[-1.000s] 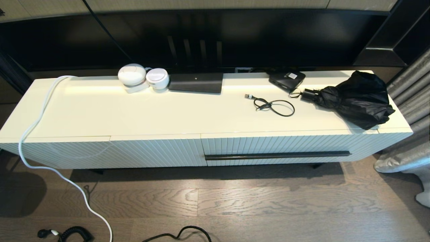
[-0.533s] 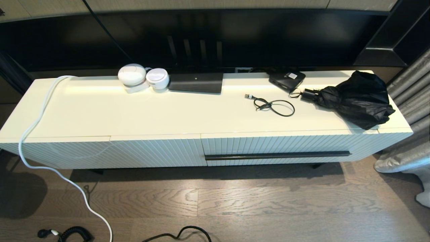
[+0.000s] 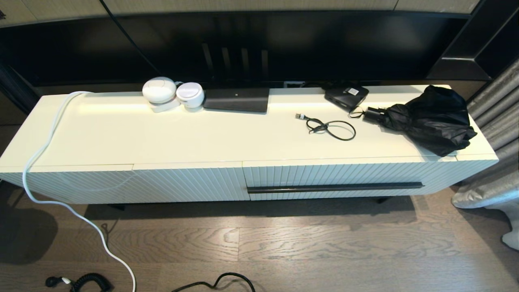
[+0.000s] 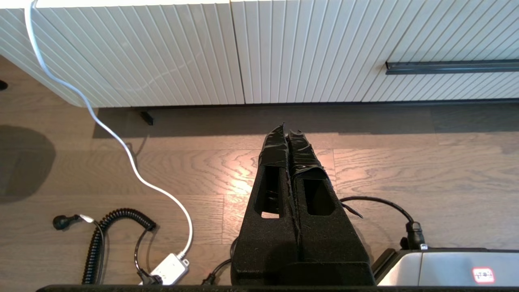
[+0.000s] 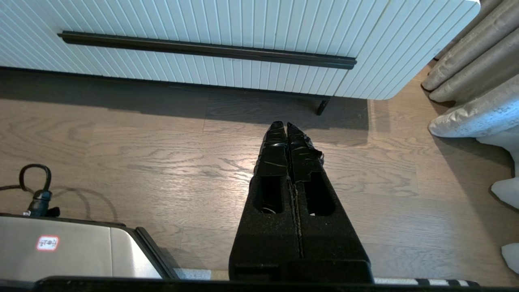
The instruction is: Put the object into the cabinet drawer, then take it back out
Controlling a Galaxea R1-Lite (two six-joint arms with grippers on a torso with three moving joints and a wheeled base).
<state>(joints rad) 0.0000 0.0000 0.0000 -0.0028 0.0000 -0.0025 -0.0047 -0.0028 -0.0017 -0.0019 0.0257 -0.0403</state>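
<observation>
The cabinet drawer (image 3: 336, 174) is closed, its white ribbed front flush with the cabinet and its long black bar handle (image 3: 335, 187) free. On the cabinet top above it lie a coiled black cable (image 3: 330, 127) and a folded black umbrella (image 3: 429, 119); which one is the object I cannot tell. Neither arm shows in the head view. My left gripper (image 4: 287, 132) hangs shut and empty over the wooden floor, short of the cabinet front. My right gripper (image 5: 286, 125) is likewise shut and empty above the floor, below the drawer handle (image 5: 206, 50).
A small black box (image 3: 346, 96), a flat black device (image 3: 236, 99) and two white round gadgets (image 3: 172, 94) stand at the back of the top. A white cord (image 3: 44, 162) drops over the left end. Grey curtains (image 3: 494, 154) hang at the right.
</observation>
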